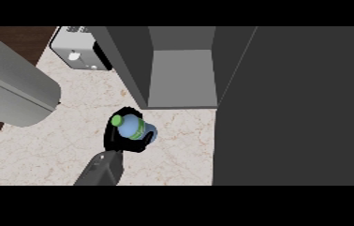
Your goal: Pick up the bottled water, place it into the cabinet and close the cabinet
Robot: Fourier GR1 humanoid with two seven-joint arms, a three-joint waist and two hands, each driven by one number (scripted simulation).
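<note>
My hand (119, 137), lower centre, is curled around the bottled water (134, 128); transport step: next, raise it into the open cabinet (181, 75) above.

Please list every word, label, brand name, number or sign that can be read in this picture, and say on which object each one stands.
No text can be read anywhere in this picture.
Bottled water, held in the hand: it has a green band, but no letters can be made out on it.
Toaster at the counter's back: white knobs or buttons only, no readable marks.
Cabinet, open: plain grey surfaces, no writing.
</note>
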